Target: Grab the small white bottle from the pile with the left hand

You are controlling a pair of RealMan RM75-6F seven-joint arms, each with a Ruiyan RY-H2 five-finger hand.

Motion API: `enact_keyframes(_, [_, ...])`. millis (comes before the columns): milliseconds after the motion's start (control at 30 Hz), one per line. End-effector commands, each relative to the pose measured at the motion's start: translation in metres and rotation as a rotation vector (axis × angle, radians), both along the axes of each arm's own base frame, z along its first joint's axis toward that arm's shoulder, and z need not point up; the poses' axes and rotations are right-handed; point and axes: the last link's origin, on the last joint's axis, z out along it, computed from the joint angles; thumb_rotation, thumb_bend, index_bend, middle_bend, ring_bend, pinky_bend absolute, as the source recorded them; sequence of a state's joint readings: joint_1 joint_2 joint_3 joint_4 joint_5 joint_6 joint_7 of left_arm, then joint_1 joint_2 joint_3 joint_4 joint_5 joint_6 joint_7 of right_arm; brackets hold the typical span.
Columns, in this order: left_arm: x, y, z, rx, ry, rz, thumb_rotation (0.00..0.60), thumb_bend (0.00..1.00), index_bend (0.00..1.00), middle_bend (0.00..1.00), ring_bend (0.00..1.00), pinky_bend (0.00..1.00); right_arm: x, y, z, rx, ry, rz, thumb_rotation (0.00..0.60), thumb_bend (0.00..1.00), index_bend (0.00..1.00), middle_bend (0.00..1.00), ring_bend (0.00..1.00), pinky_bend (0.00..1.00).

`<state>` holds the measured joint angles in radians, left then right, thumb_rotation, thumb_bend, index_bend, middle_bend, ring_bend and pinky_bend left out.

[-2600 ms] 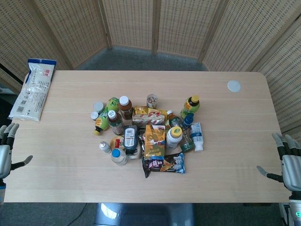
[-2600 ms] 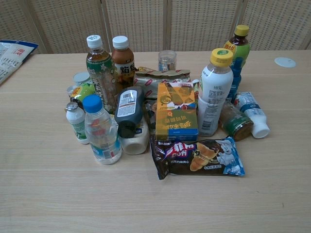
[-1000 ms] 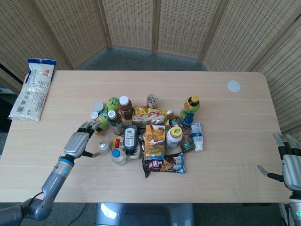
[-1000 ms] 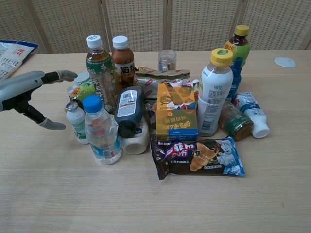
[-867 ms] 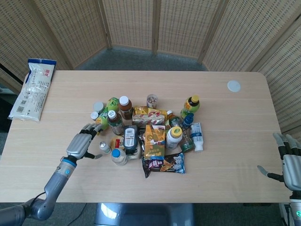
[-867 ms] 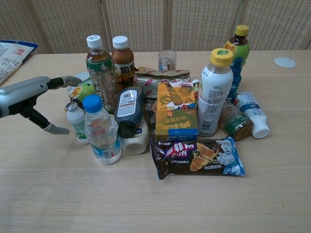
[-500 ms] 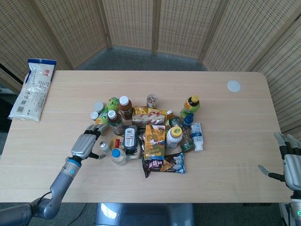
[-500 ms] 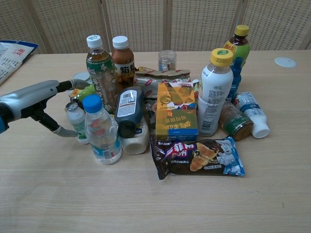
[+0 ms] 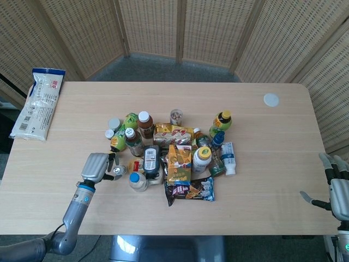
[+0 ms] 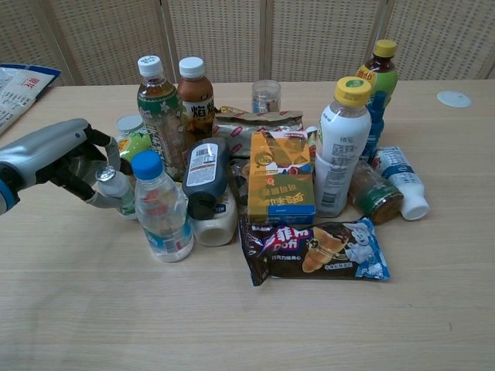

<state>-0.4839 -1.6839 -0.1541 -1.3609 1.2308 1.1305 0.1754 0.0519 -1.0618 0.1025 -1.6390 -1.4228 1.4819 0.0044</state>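
The small white bottle (image 10: 118,191) with a silver cap stands at the left edge of the pile, tilted toward my left hand. My left hand (image 10: 66,158) has its fingers curled around the bottle's top and side and grips it. From the head view the bottle (image 9: 119,171) shows just right of the left hand (image 9: 97,166), mostly in view between the fingers. My right hand (image 9: 338,191) sits at the table's right edge with its fingers spread, holding nothing, far from the pile.
A blue-capped water bottle (image 10: 161,209) stands right beside the held bottle, with a green tea bottle (image 10: 158,112) and a small green bottle (image 10: 133,144) behind it. A white bag (image 9: 39,103) lies far left. A white lid (image 9: 271,99) lies far right.
My left hand came in from the table's left edge, reached the pile with fingers spread, then closed around the small white bottle, which now leans toward it. The right hand stayed put.
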Motion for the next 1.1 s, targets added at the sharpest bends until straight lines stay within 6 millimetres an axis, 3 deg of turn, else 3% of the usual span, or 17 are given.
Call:
enact_keyframes(33, [-0.001,0.001,0.006,0.023,-0.008,-0.004,0.600,0.00,0.78,0.91,0.80,0.77,0.000,0.000,0.000,0.001,0.002,0.002,0.516,0.00,0.00,0.00,0.00,0.00])
enact_keyframes(267, [0.005,0.004,0.030,0.069,-0.017,-0.040,0.600,0.00,0.78,0.91,0.81,0.77,0.001,0.001,0.000,0.001,0.003,0.005,0.516,0.00,0.00,0.00,0.00,0.00])
enact_keyframes(567, [0.028,0.002,0.091,0.147,-0.054,-0.098,0.600,0.00,0.78,0.90,0.81,0.76,0.002,0.001,0.000,0.001,-0.001,0.011,0.513,0.00,0.00,0.00,0.00,0.00])
enact_keyframes(800, [0.057,-0.004,0.139,0.218,-0.099,-0.156,0.600,0.00,0.78,0.90,0.81,0.76,0.003,0.002,0.001,-0.002,-0.004,0.015,0.515,0.00,0.00,0.00,0.00,0.00])
enact_keyframes(1100, [0.078,-0.005,0.172,0.294,-0.101,-0.199,0.600,0.00,0.78,0.90,0.81,0.76,0.003,0.001,0.001,-0.003,-0.005,0.014,0.514,0.00,0.00,0.00,0.00,0.00])
